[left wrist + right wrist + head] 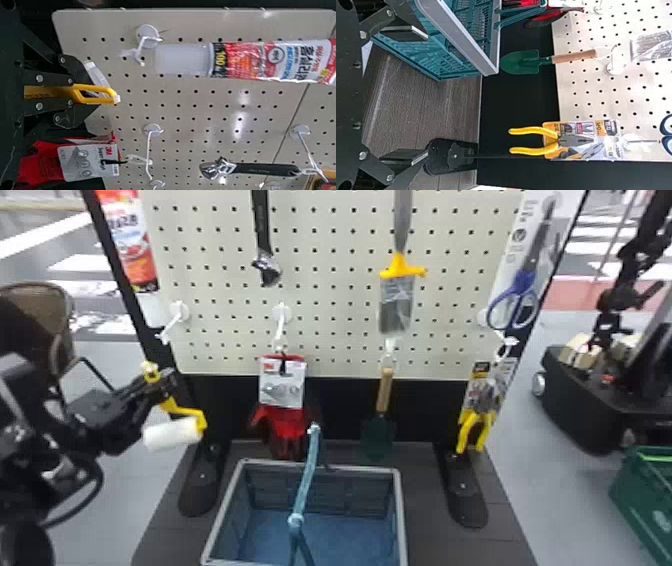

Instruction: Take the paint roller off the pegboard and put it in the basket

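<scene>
The yellow-framed, white-sleeved paint roller (172,433) is being pinched by the left gripper (159,383), its grip being partly hidden, below and left of the cream pegboard (335,310) in the head view. The right gripper (421,95) is being held spread. The grey-rimmed blue basket (401,515) (near rim being partly cropped) is being supported by dark planking (165,535).

Left arm (95,410) black, blocky; black cable (99,485) loops off it; left end effector (162,380) black, angular link plates, round silver screws (39,78); right end effector (421,95) also black, silver screws on its links, flat dark fingers (401,34) with paler edges.
</scene>
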You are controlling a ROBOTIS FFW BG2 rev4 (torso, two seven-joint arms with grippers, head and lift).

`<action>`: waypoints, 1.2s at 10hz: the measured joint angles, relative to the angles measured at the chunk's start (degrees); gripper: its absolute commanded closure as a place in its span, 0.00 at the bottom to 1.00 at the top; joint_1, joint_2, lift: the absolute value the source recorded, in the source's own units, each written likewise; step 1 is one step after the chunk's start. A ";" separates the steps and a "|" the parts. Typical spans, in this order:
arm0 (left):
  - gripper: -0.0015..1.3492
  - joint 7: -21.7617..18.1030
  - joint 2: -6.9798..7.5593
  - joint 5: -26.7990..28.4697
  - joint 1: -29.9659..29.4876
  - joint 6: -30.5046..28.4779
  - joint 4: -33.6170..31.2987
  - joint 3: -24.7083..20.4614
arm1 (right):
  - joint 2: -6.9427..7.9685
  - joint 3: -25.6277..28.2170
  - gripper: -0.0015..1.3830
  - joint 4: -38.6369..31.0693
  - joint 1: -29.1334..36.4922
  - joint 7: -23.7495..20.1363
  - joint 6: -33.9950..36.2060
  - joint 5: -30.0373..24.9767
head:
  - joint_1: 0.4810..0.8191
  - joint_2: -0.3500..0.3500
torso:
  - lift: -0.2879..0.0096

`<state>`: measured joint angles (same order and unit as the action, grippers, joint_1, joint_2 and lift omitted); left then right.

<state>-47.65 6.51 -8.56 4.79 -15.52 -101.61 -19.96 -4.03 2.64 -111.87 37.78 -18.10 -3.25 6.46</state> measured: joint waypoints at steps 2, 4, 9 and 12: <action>0.90 5.53 -2.01 -4.94 -5.49 0.92 -0.04 0.06 | -0.01 0.00 0.18 0.00 0.03 0.01 0.00 0.04 | 0.20 0.50 | 0.63; 0.90 7.06 -3.51 -8.31 -7.99 1.34 -0.04 0.97 | -0.01 0.00 0.18 0.00 0.14 0.00 0.01 0.12 | 0.20 0.50 | 0.63; 0.90 10.28 -3.92 -16.83 -9.73 0.47 -0.11 6.35 | -0.10 -0.02 0.18 0.06 0.11 0.00 0.31 0.13 | 0.20 0.50 | 0.63; 0.90 10.66 -4.44 -17.74 -9.51 -0.61 -0.04 9.78 | -0.10 -0.09 0.18 0.15 0.03 -0.17 0.35 0.13 | 0.20 0.50 | 0.63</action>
<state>-36.99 2.07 -26.31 -4.72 -16.13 -101.64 -10.18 -4.13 2.55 -111.72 37.81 -18.27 -2.90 6.59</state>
